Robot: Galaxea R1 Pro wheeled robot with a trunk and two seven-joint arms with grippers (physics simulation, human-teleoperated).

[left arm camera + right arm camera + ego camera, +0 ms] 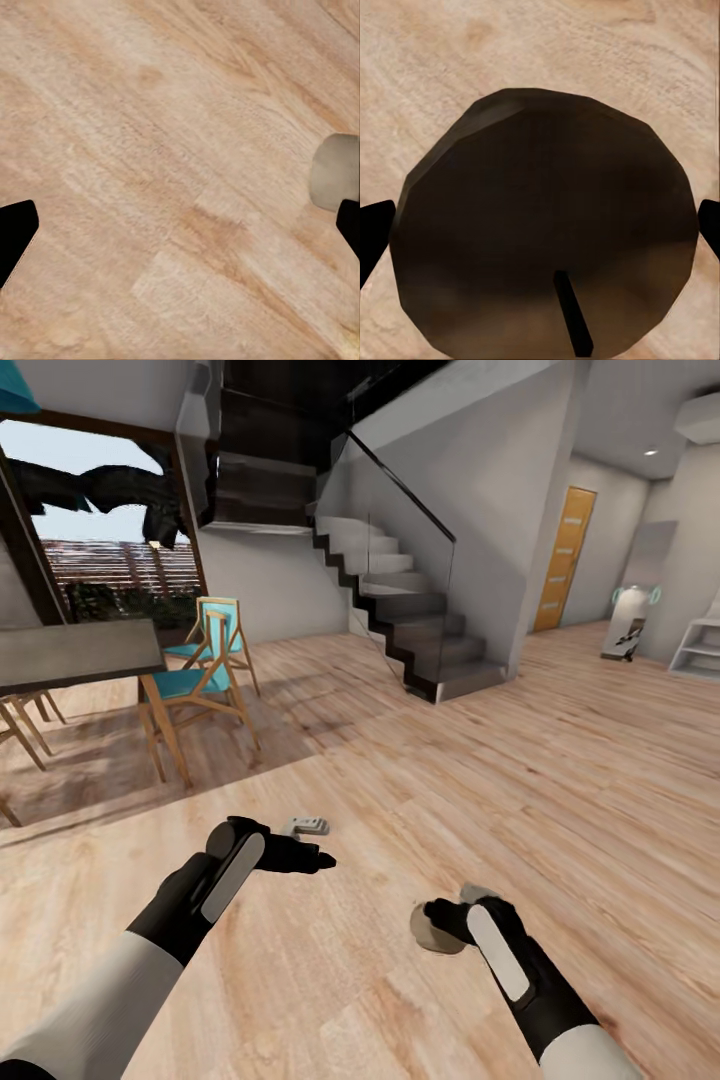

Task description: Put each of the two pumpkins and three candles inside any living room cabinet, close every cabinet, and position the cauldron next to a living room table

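Head view: both arms out over the wood floor [420, 760], w/ a dining table [80, 652] and teal chairs [205, 670] at left and stairs [410, 620] ahead. Left gripper [310, 857] carries nothing; can't tell its spread here. Right gripper [440, 922] grips a tan candle [432, 928].

Left wrist: fingers [16, 236] wide apart, bare floor btwn them, the candle [336, 171] near one fingertip.

Right wrist: the candle's round end w/ dark wick [544, 232] sits btwn both fingertips [375, 232], close up.
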